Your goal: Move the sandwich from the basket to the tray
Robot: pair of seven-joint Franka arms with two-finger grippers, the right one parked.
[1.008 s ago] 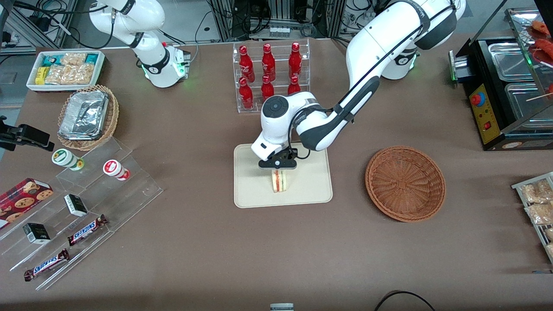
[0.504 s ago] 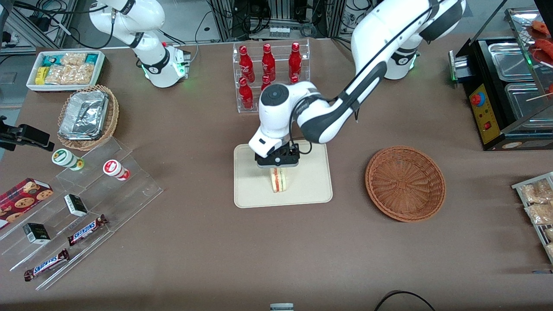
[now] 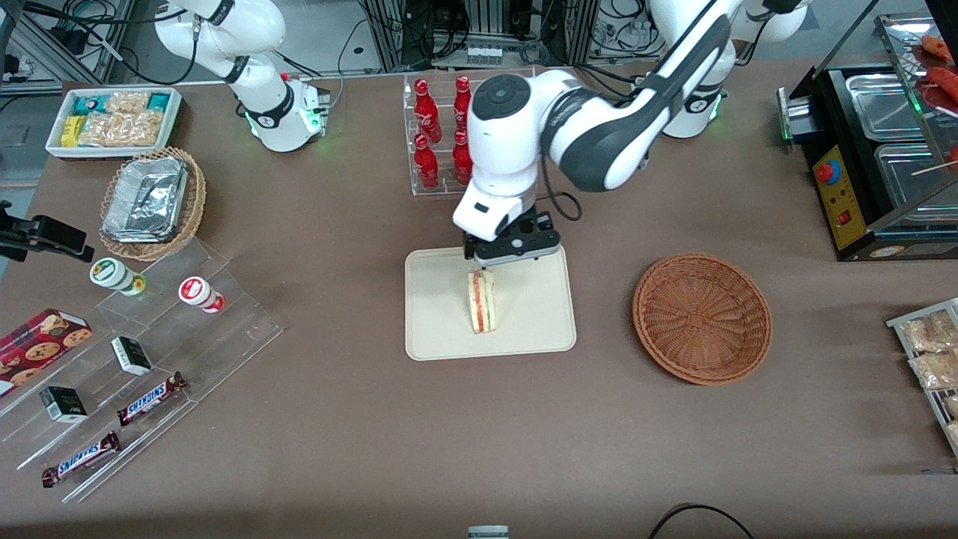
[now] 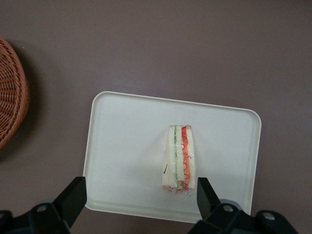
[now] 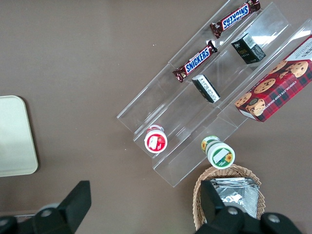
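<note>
Hovering released above the sandwich (image 3: 483, 301) on the tray (image 3: 441, 329), tool (image 3: 512, 253); basket (image 3: 702, 318) nearby.

Brown table (image 3: 359, 449), cabled equipment racks (image 3: 486, 30) above.

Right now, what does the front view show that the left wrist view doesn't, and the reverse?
Front view only: the whole basket, empty, and the red bottles. Left wrist view only: the gap between the open tool's fingers above the tray, clear of the sandwich. Both: sandwich resting on the tray, plus part of the basket.
</note>
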